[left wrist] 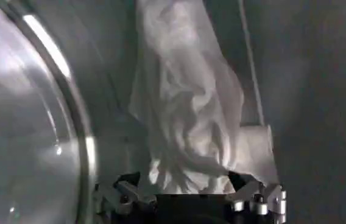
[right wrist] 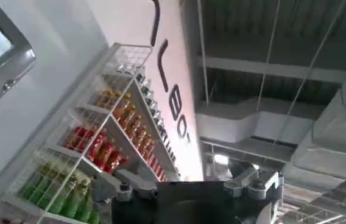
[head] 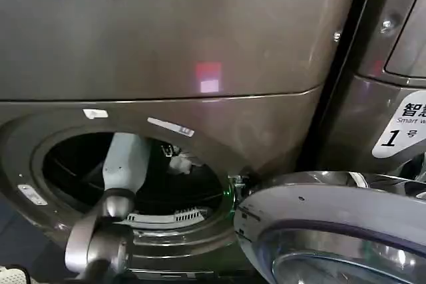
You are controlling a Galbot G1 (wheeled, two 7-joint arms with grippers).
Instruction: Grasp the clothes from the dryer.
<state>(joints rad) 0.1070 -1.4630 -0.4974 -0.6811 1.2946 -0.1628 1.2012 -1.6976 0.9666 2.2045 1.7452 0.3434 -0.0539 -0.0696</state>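
Left wrist view gives you one bunch of clothes point(left wrist: 188, 103), white and wrinkled, between the open left gripper point(left wrist: 188, 182) fingers inside the one dryer point(head: 200, 51), its door point(head: 333, 231) open; right gripper point(right wrist: 185, 185) spread, empty.

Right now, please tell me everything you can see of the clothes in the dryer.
The clothes are one small bunch of thin white fabric, creased and folded all over. In the left wrist view the bunch stretches away from the left gripper, whose fingers are open at its near end. Behind it is the grey steel wall of the drum. In the head view it shows as a small pale lump inside the dark round opening of the dryer, beyond the left arm.
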